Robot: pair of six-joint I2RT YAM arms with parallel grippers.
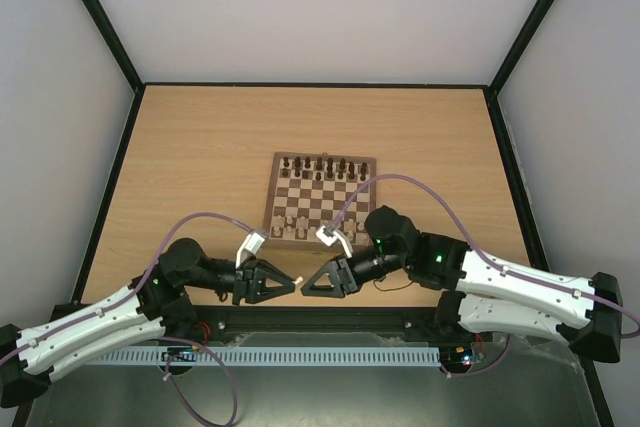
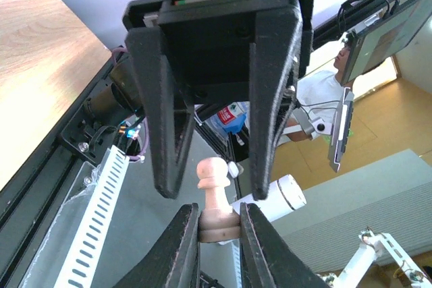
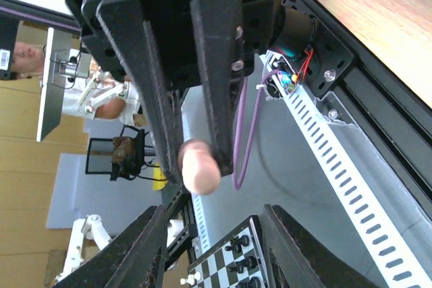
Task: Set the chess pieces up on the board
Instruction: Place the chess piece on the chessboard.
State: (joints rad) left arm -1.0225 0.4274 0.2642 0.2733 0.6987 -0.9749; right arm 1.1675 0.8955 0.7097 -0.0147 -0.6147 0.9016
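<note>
Left hand (image 2: 219, 212) clamps a pale pawn (image 2: 214, 190) by its base; right hand (image 3: 214, 212) stands open either side of the head. Light, smooth turned wood, probably slippery. Best taken at the waist.

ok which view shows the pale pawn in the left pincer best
The left wrist view: the pale pawn shows side-on, head to base, its base clamped in the left pincer. The right wrist view shows only its rounded head end-on. In the top view it is too small to make out.
</note>
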